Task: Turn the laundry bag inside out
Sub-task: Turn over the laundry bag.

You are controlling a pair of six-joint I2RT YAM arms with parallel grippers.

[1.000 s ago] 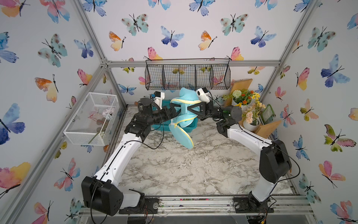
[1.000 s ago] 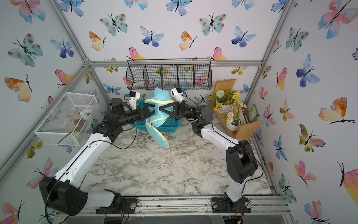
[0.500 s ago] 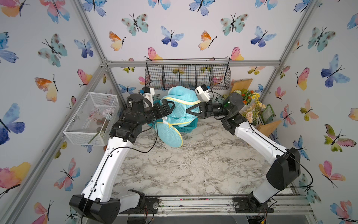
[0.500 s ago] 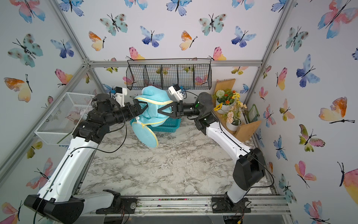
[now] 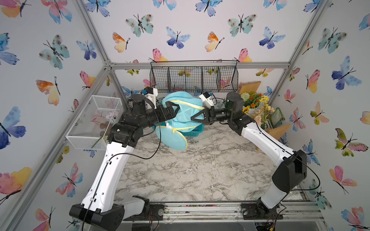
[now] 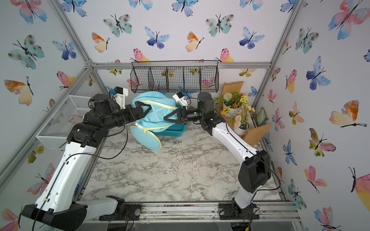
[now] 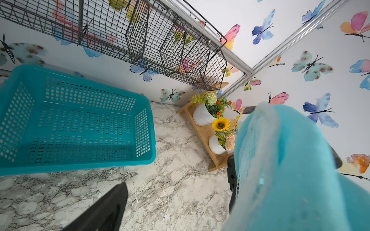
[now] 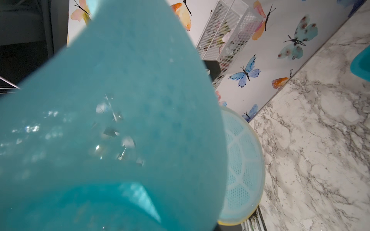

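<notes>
Turquoise laundry bag point(image 5: 186, 112) hangs aloft at twelve o'clock. Right gripper point(image 5: 192, 118) pinches its three-o'clock side; left gripper point(image 5: 173, 111), at nine, gapes wide.

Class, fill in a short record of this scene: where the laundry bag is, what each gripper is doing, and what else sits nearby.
Laundry bag: in the air above the marble table, between both arms
Round end: dangles below, yellow-piped
Left gripper: fingers spread, cloth draped over one
Right gripper: shut on the mesh
Nearby: teal slotted basket on the table
</notes>
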